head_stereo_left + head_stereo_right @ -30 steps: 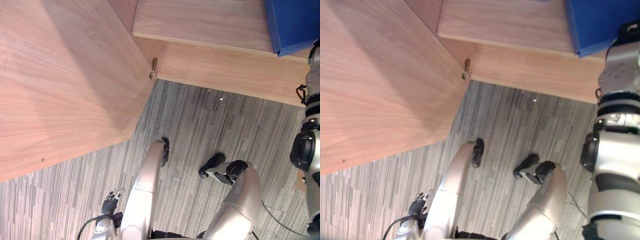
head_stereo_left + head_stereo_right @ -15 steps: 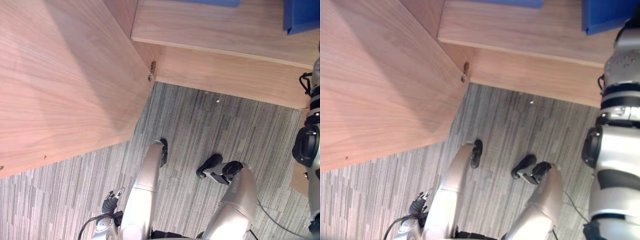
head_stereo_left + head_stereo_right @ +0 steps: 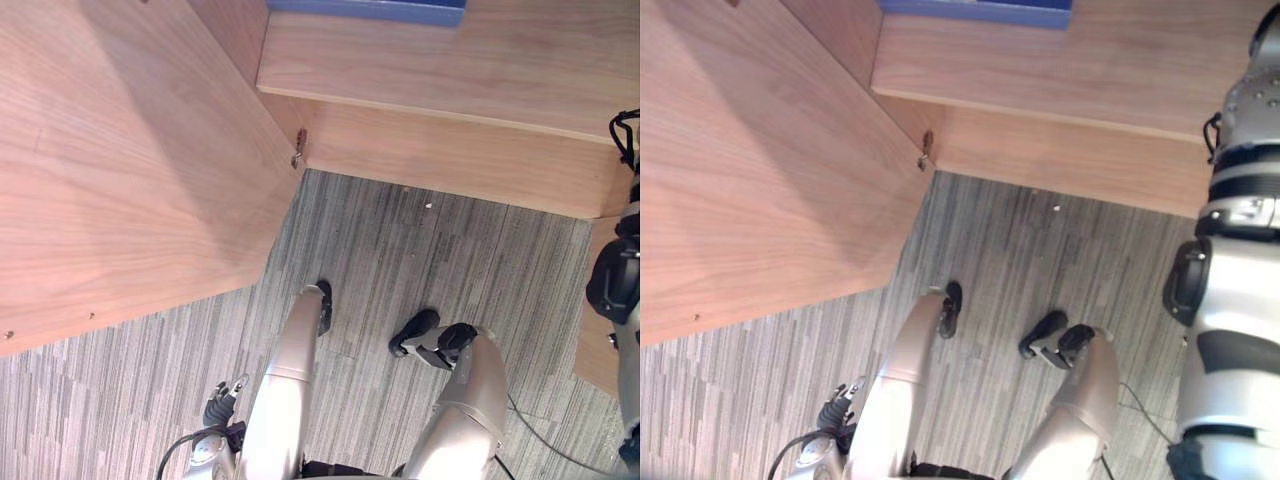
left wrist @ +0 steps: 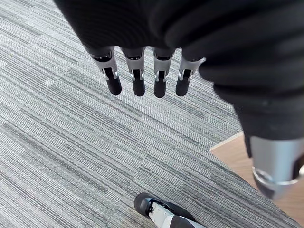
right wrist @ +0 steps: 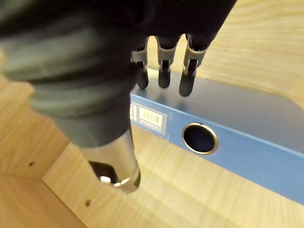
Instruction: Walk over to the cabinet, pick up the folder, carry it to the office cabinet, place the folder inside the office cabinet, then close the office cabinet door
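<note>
Grey striped carpet [image 3: 420, 260] meets an open light-wood cabinet [image 3: 120, 150]. The blue folder [image 5: 228, 137] lies flat on its shelf [image 3: 420, 60], back from the front edge. Over it the right hand [image 5: 186, 78] holds straight, empty fingers; the left hand [image 4: 137, 76] hangs open.

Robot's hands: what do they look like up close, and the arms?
The left hand and right hand each have slim silver fingers with rounded dark tips and a thicker silver thumb set apart. A dark ribbed cover wraps the back and wrist. The right arm is smooth silver-grey with black bands.
</note>
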Robot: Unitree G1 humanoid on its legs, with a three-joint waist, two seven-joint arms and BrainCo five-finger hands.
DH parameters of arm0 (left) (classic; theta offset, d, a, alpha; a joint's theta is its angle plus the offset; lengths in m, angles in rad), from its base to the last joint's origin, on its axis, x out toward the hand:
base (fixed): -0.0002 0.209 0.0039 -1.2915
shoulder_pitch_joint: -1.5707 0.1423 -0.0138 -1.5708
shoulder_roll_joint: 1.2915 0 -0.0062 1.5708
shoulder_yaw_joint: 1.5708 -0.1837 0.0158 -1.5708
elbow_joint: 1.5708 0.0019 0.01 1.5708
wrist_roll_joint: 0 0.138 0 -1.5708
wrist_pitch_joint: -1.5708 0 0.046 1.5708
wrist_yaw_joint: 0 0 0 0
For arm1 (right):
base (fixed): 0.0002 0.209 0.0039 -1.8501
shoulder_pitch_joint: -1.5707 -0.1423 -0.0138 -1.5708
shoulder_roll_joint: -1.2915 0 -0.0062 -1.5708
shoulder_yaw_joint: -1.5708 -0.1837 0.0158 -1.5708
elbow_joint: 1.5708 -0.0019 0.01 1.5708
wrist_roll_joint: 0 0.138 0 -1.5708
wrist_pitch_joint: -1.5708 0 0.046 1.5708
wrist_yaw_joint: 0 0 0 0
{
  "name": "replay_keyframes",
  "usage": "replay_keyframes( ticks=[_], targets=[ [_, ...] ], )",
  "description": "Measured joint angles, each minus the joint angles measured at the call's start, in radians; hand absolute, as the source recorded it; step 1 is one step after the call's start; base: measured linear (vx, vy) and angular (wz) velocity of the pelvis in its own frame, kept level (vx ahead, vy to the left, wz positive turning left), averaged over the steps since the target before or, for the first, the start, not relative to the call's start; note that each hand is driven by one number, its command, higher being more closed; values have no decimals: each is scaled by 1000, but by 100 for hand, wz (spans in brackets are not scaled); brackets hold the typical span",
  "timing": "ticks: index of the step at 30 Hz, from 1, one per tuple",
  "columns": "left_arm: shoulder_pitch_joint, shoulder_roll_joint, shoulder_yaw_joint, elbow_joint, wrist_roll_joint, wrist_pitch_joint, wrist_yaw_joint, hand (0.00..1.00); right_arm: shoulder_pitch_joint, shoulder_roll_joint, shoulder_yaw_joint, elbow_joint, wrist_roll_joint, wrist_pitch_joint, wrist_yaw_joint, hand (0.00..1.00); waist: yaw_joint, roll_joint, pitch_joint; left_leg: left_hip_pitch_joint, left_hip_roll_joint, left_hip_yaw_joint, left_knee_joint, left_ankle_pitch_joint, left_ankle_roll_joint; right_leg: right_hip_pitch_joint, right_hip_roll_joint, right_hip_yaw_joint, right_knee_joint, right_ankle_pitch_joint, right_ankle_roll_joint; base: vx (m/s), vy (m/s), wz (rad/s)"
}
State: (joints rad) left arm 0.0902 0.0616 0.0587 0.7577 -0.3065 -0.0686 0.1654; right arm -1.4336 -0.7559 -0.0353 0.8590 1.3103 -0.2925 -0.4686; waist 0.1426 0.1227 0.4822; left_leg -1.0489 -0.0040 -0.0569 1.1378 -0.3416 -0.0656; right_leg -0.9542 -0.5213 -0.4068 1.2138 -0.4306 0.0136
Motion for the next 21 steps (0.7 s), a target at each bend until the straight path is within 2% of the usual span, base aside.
replay_keyframes(
  ticks=[2, 9, 12, 15, 21],
  targets=[
    [0, 0, 0, -1, 0, -1, -8, 0, 0, -1, 60, 1, -45, 45, 29, 0, -4, -1, 0, -1, 5, 0, 0, 0, 0, 0, 5, -1, -2, 0, 0, 28, -3, -4],
    [0, 4, 0, -1, 0, -2, -29, 0, -29, -11, 239, 72, -148, 137, 89, 0, -10, -5, 3, -3, 12, -1, 1, 0, -1, -1, 11, -3, -2, 0, 0, 5, 0, -1],
    [0, 6, 0, -1, 0, -2, -34, 0, -29, -13, 287, 90, -168, 149, 95, 0, -12, -5, 3, -6, 14, -2, 2, 0, -1, -3, 13, -3, -2, 0, 0, 0, 0, 0],
    [0, 9, -2, -2, 0, -2, -40, 0, -44, -30, 357, 123, -245, 175, 112, 0, -17, -6, 4, -11, 19, -2, 5, 0, -1, -7, 18, -4, -2, 2, -3, 6, 17, -5],
    [0, 21, -16, -2, 3, -11, -60, 0, -68, -88, 570, 206, -607, 289, 174, 0, -25, -9, 6, -16, 36, -2, 6, 0, -2, -10, 33, -4, -3, 2, -4, -10, 8, -6]
  ],
)
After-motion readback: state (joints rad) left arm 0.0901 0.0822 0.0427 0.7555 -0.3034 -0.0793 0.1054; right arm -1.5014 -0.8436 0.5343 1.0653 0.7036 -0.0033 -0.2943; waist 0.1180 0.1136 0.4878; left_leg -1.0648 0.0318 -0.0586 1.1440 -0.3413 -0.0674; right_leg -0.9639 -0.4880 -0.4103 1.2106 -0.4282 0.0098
